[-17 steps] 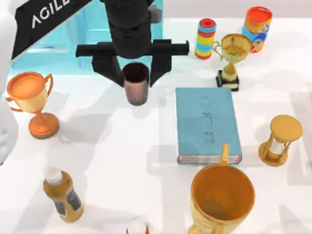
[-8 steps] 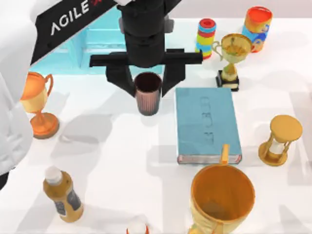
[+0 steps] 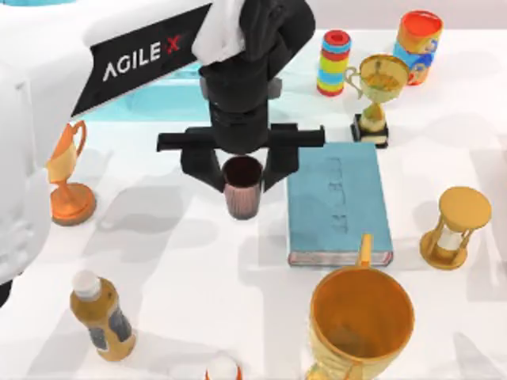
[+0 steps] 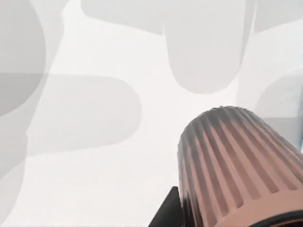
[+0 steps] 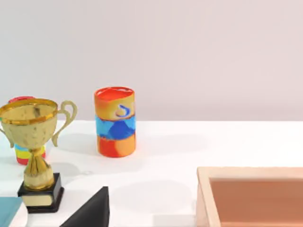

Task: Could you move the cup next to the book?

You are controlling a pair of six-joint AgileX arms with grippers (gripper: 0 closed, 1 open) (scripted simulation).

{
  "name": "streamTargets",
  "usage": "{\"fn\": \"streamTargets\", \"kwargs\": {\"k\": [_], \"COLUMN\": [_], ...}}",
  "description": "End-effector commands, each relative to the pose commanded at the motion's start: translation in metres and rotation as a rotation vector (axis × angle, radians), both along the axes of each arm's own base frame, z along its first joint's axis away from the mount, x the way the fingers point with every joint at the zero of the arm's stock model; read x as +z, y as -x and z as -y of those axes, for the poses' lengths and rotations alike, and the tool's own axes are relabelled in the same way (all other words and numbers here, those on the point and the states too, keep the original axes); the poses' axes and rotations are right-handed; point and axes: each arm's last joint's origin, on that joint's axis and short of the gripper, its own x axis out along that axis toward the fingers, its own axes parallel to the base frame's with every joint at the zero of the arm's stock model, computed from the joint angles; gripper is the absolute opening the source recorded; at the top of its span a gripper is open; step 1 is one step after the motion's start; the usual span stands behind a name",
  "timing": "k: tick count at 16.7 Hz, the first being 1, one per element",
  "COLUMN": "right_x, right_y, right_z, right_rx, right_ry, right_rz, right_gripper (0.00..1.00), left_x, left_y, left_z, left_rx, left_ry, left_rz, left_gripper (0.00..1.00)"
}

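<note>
The left end effector (image 3: 242, 168) has the cup (image 3: 242, 187) pinched between its two dark fingers, closed snugly on the ribbed sides near the rim. The cup hangs upright just to the left of the book (image 3: 338, 203), by its far left corner; from the left wrist view it looks to be above the worktop (image 4: 94, 142) rather than resting on it, though I can't be certain. This looks like the tail of the carry. What's called for next is a straight lowering until the base sits flat, keeping clear of the book's edge, then parting the fingers and lifting away.
</note>
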Motion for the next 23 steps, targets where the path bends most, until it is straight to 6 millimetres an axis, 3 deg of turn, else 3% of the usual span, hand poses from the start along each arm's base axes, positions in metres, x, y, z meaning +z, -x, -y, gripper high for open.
{"fn": "streamTargets", "kwargs": {"k": [5,18,23], "right_x": [0.0,0.0,0.0], "right_y": [0.0,0.0,0.0], "right_z": [0.0,0.0,0.0], "right_rx": [0.0,0.0,0.0], "right_ry": [0.0,0.0,0.0], "right_rz": [0.0,0.0,0.0], "right_gripper": [1.0,1.0,1.0], "left_x": [-0.0029,-0.0029,-0.0029], "left_y": [0.0006,0.0006,0.0006], "left_z": [0.0003,0.0003,0.0003], "left_rx": [-0.003,-0.003,-0.003], "left_ry": [-0.001,-0.001,-0.001], "left_rz": [0.002,0.002,0.002], "left_gripper": [0.0,0.98,1.0]}}
